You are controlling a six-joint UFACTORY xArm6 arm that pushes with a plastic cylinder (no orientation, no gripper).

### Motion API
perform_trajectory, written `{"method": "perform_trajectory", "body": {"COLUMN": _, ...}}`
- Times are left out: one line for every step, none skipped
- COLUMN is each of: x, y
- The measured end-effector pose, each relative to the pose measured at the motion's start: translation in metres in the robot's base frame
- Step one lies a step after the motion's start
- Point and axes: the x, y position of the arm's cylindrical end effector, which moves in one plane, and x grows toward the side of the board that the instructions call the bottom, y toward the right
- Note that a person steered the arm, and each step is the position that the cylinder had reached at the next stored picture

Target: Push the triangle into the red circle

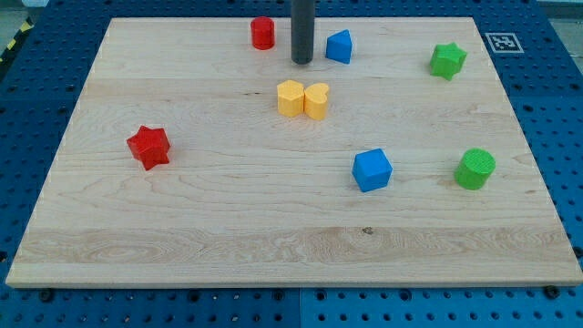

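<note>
The blue triangle (340, 46) sits near the view's top, right of centre. The red circle (263, 33), a short red cylinder, stands near the top edge, left of the triangle. My tip (301, 60) is the lower end of the dark rod, down on the board between the two. It stands just left of the blue triangle, with a narrow gap, and right of the red circle.
A yellow heart (303, 98) lies just below my tip. A red star (148, 147) is at the left. A blue cube-like block (372, 169) is right of centre. A green star (447, 60) and a green cylinder (475, 169) are at the right. The wooden board (228, 228) ends close behind the top blocks.
</note>
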Motion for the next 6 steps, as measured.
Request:
{"method": "perform_trajectory", "body": {"x": 0.03, "y": 0.061}}
{"method": "perform_trajectory", "body": {"x": 0.022, "y": 0.125}}
{"method": "perform_trajectory", "body": {"x": -0.006, "y": 0.11}}
{"method": "perform_trajectory", "body": {"x": -0.028, "y": 0.027}}
{"method": "perform_trajectory", "body": {"x": -0.047, "y": -0.037}}
{"method": "perform_trajectory", "body": {"x": -0.046, "y": -0.024}}
